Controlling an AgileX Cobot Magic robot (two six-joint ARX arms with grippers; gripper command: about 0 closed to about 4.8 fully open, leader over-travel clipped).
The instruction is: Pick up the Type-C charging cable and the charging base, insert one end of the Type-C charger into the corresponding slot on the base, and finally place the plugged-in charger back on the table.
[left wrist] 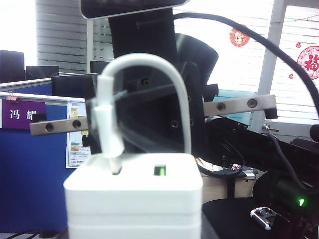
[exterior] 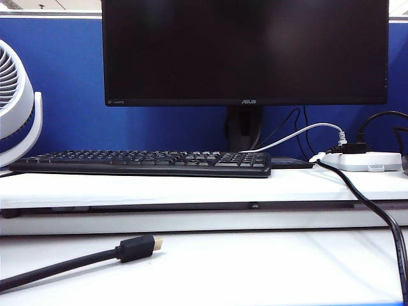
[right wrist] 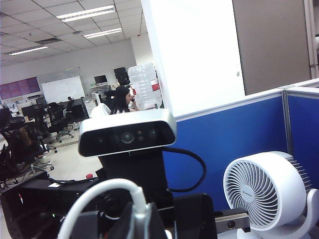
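Note:
The white charging base (left wrist: 134, 199) hangs in the air, filling the near part of the left wrist view. My left gripper holds it, its fingers hidden behind the block. The Type-C charging cable (left wrist: 149, 62) arches above the base, and its white plug has its tip at the mouth of the slot (left wrist: 115, 169) beside the green-tongued port (left wrist: 159, 171). My right gripper (left wrist: 110, 130) faces the base from the far side, shut on the cable just behind the plug. In the right wrist view the same gripper (right wrist: 142, 216) pinches the looping cable (right wrist: 99, 189). Neither arm, the base nor the cable shows in the exterior view.
On the shelf tier stand a black keyboard (exterior: 140, 162), a monitor (exterior: 245, 51), a white fan (exterior: 16, 102) and a power strip (exterior: 363, 160) with a ribbed white lead. A black gold-tipped cable (exterior: 137, 247) lies on the lower table; a thick black cable (exterior: 376, 217) hangs down at right.

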